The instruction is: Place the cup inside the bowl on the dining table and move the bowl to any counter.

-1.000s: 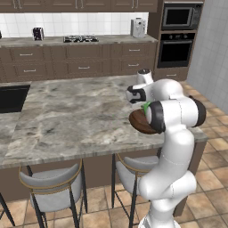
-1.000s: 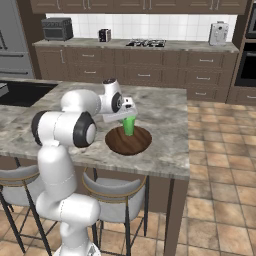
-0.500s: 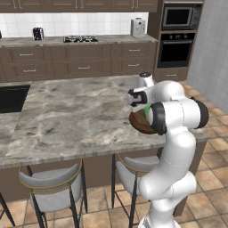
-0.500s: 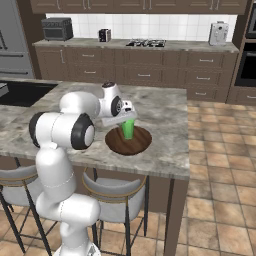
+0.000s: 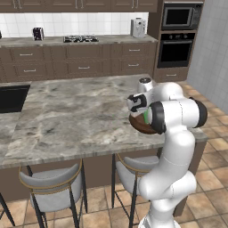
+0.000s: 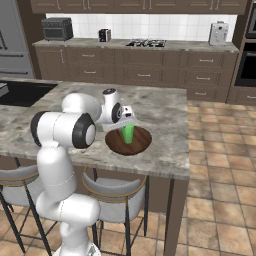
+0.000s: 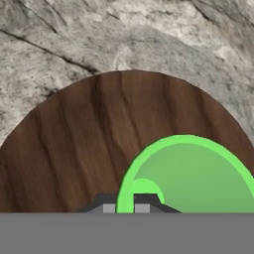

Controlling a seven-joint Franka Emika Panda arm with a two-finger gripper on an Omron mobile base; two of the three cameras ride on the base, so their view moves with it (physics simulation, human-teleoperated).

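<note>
On my far left in the right base view, well away from the gripper, I see a dark sink (image 6: 20, 93) set into the top, and behind it on the counter (image 6: 150, 46) a toaster oven (image 6: 56, 29) and a small dark appliance (image 6: 104, 35). The gas hob (image 6: 146, 43) sits further along that counter, far beyond the gripper.

Coming toward the middle, the dining table (image 6: 165, 110) spreads under the arm. My gripper (image 6: 127, 118) hangs just above the bowl (image 6: 128, 141), pointing down at it. In the hand view the fingertips (image 7: 109, 207) sit on either side of the near rim of the cup (image 7: 193, 178), one outside the wall and one inside, so I read the gripper as pinched on the cup's rim. The cup hangs upright over the bowl, directly below the gripper, with the bowl's brown wood (image 7: 89, 144) spreading out beyond it and marble past that.

From the left base view, the gripper (image 5: 143, 111) is visible beside my own arm; a sliver of green cup (image 5: 146, 116) and the bowl's edge (image 5: 138, 125) peek out beneath it, near the table's right end.

Right of the gripper and far back, a white kettle-like appliance (image 6: 218, 33) stands on the counter beside a built-in oven (image 6: 247, 60).
</note>
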